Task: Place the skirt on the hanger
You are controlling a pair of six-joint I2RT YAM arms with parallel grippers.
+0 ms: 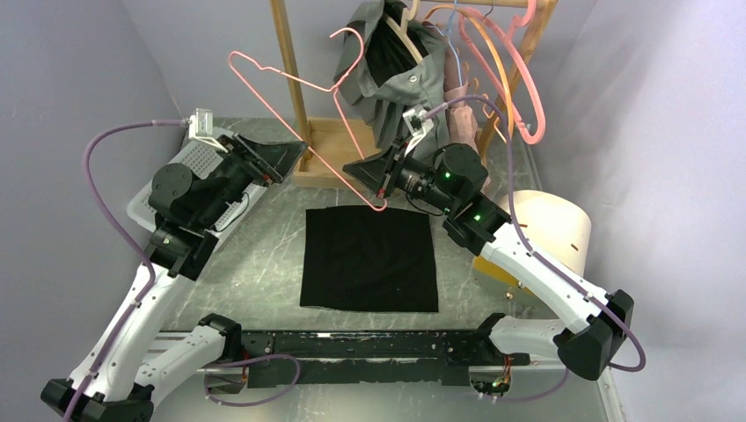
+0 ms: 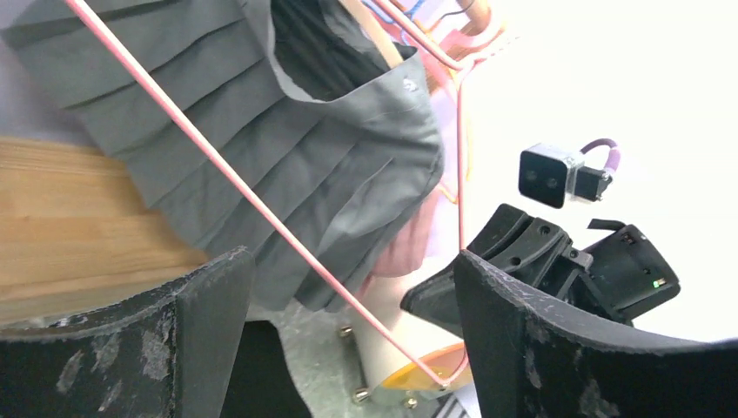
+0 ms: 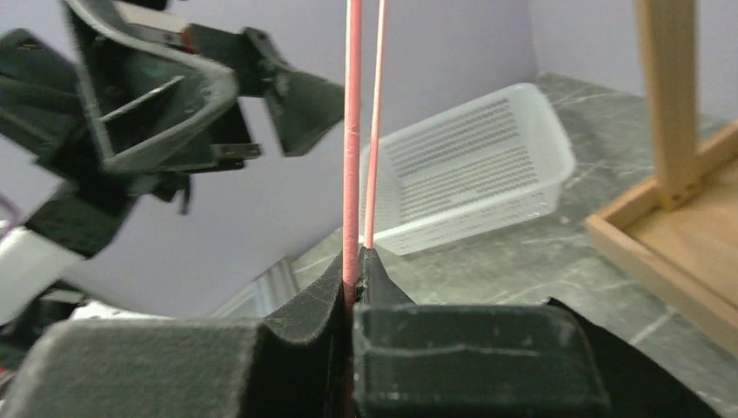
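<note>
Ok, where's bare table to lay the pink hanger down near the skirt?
Free: the table left of the skirt, short of the white basket. Crowded: behind the skirt, where the right gripper holds the hanger by the rack base.

Grey stone-look table (image 1: pixel 264 259). Black skirt (image 1: pixel 369 259) flat in the mid. White basket (image 1: pixel 199 159) at left edge. Wood rack base (image 1: pixel 325 145) at back, near skirt.

We see the black skirt (image 1: pixel 369 258) spread flat on the table (image 1: pixel 264 255). The pink wire hanger (image 3: pixel 352 131) is tilted in the air over its far edge.
</note>
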